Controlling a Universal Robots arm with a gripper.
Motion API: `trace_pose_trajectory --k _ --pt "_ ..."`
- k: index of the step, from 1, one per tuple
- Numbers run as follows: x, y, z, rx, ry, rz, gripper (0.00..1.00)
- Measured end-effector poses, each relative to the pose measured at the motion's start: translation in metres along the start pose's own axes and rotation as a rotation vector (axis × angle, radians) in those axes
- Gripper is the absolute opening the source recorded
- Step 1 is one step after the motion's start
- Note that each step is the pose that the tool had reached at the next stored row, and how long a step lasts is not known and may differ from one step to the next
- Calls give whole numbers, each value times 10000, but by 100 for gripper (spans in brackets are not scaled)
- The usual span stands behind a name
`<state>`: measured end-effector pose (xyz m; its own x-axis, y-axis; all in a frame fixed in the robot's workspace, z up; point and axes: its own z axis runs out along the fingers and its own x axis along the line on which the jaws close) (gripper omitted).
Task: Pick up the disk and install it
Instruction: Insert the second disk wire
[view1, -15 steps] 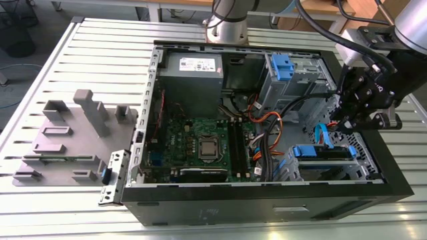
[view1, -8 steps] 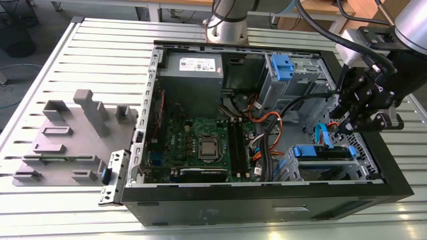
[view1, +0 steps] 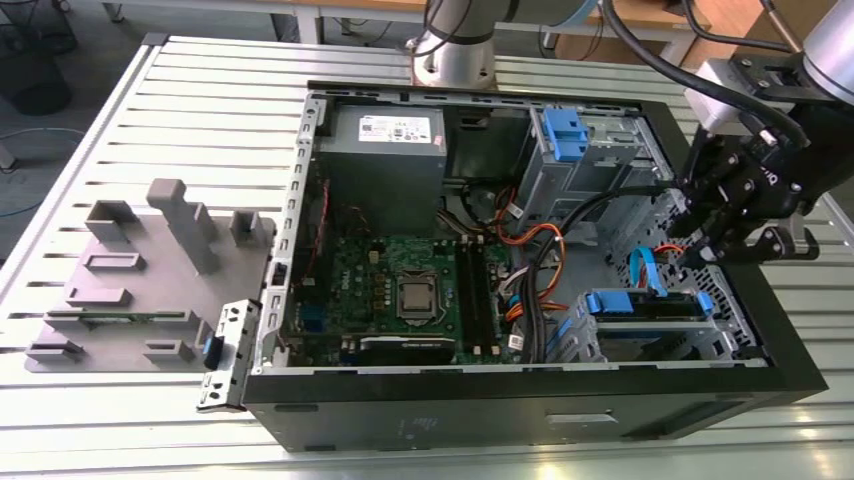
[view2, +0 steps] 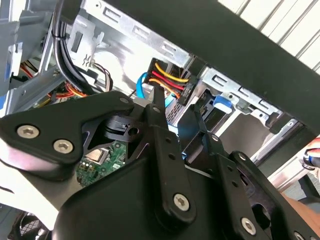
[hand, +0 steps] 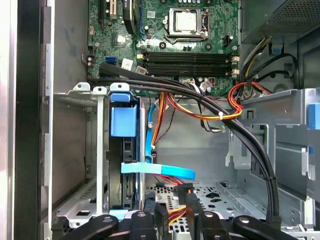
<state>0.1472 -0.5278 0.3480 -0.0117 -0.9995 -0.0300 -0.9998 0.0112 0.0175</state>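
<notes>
**Hand inside the open case, beside the bay that carries the disk**

Black linkage of the hand (view2: 176, 107) lies nearest the lens in both wrist views. Its two fingers (view2: 159, 112) stand apart with a visible gap, and nothing appears to be pinched between them. Just beyond the tips hangs a black power connector (view2: 170, 80) on red, orange and yellow leads.

In the exterior view the hand (view1: 727, 250) hangs over the corner of the computer case (view1: 534, 405) towards the exterior view's right, and the case lies open on the slatted bench (view1: 134, 120).

The disk (view1: 638, 303) sits in the grey drive cage (view1: 587, 335) just below the hand. In the first wrist view the disk (hand: 128, 150) stands edge-on in the cage beside a light-blue data cable (hand: 157, 170), showing a dark edge and blue plastic.

Handling, as judged:
- The disk is a stiff metal block, fairly dense for its bulk.
- Its bare faces are smooth and likely to slip.
- It is sensitive to knocks.
- The long side edges with the blue rails offer the surest hold, because plastic grips better than bare metal.
- The connector end is best left free.

The motherboard (view1: 400, 290) lies well apart from the hand.
</notes>
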Motion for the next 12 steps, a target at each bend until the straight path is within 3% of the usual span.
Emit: trace_pose_trajectory --k 8,12 --pt "1 -56 28 -53 17 1 38" --pt "0 -102 45 -188 24 6 38"
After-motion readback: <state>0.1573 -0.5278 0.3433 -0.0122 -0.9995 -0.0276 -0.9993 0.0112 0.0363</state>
